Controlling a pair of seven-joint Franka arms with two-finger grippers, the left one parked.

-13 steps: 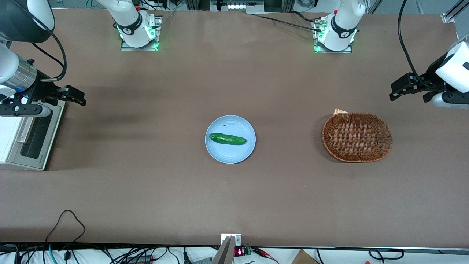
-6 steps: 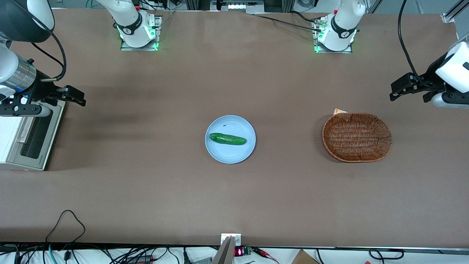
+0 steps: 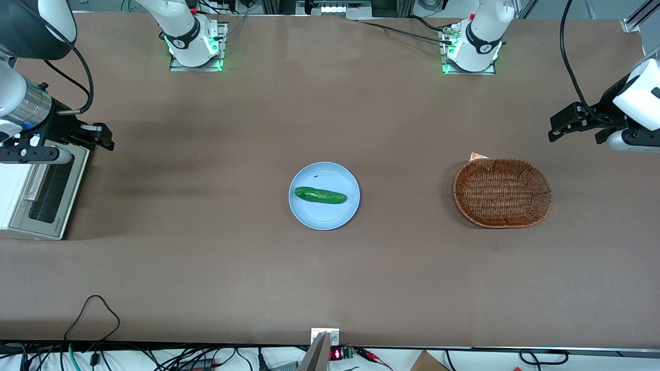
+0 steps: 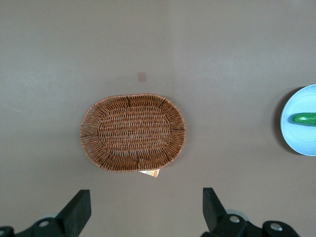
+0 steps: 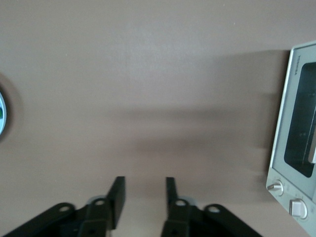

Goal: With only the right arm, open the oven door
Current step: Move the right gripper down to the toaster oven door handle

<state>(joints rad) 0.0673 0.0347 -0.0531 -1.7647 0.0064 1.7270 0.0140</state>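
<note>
**Ana:** Between the earlier front pictures and this one, the black two-finger gripper [image 3: 100, 136] on the large white right arm [image 3: 20, 108] has slid a little toward the left edge of the frame, closer in over the small cream-white boxy toaster oven [image 3: 31, 193]. Nothing else on the brown table [image 3: 206, 268] has shifted.

**Ben:** And the fingers?

**Ana:** In the right wrist view the gripper [image 5: 144, 197] has its two black fingers [image 5: 117, 195] parted with a clear gap, and nothing between them, only bare table below.

**Ben:** Where is the door?

**Ana:** The flat silver-framed oven door with its dark glass window [image 3: 49, 193] sits at the left edge of the front view, just below the gripper in the frame. It looks shut to me, lying flush on the oven. The wrist view shows the same door [image 5: 301, 128] and two round knobs [image 5: 275, 187], well apart from the fingers.

**Ben:** So what does the shift mean?

**Ana:** I'd judge it an approach toward the handle, with no contact yet. Opening hasn't begun.

**Ben:** Anything in the way?

**Ana:** No. The round light-blue plate [image 3: 324, 219] with the green cucumber [image 3: 319, 195] sits mid-frame, and the oval brown wicker basket [image 3: 501, 192] lies toward the parked arm's end.
</note>
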